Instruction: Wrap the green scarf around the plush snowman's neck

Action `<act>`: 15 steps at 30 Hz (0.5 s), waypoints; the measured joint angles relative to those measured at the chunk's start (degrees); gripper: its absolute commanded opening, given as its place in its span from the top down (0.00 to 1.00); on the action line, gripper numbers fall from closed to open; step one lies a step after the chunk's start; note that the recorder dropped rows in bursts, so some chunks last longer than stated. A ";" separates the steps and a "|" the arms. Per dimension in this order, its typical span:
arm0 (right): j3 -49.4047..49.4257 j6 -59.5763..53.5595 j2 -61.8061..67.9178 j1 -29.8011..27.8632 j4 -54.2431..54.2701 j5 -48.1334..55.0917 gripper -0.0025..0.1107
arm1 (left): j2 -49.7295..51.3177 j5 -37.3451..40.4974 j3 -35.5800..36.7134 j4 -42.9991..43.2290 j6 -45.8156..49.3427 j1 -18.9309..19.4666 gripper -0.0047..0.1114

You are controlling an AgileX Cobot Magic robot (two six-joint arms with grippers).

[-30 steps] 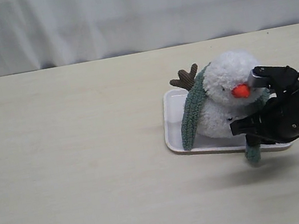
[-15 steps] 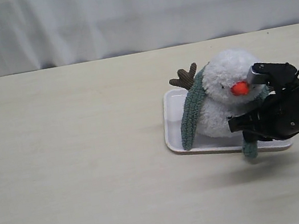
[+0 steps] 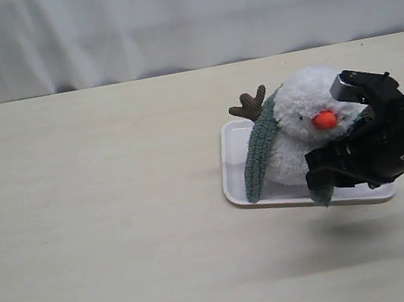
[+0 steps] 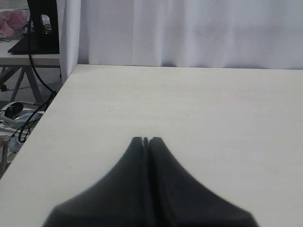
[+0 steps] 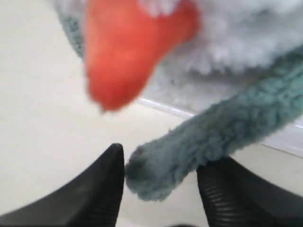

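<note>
A pale cream desk [image 3: 104,215] fills the exterior view, with a white curtain [image 3: 163,17] hanging along its far edge. In the left wrist view, dark cables [image 4: 28,120] trail past the desk's side edge.

The left claw [image 4: 146,140] is closed, its two dark fingers pressed together with nothing between them, above bare desk.

Right of centre lies a white rectangular tray [image 3: 233,169]. The plush snowman [image 3: 310,100] sits in the tray, a fluffy white toy. Its orange-red nose [image 3: 324,120] points toward the camera and a little to the right. A brown twig arm [image 3: 250,105] sticks up at its left shoulder.

The green scarf [image 3: 262,156] is draped on the snowman. One length runs from beside the twig arm steeply down and slightly left, its rounded end resting on the tray's near left part. The strip then passes out of sight behind the head. The other length comes out on the snowman's right and crosses low in front of the body.

The right claw [image 3: 323,178] is part open around that front length near its end, just under the nose and over the tray's near rim. In the right wrist view the fuzzy rounded end [image 5: 151,177] sits between the two black ribbed fingers [image 5: 102,189], touching the one on that side.
</note>
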 measured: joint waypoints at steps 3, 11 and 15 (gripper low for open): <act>0.00 -0.11 -0.62 0.00 0.82 3.28 0.57 | 0.00 0.00 0.00 0.00 0.00 0.00 0.96; 0.00 -10.51 -0.76 0.00 12.56 13.36 0.57 | 0.00 0.00 0.00 0.00 0.00 0.00 0.96; 0.00 -21.26 -0.76 0.00 23.20 21.98 0.57 | 0.00 0.00 0.00 0.00 0.00 0.00 0.96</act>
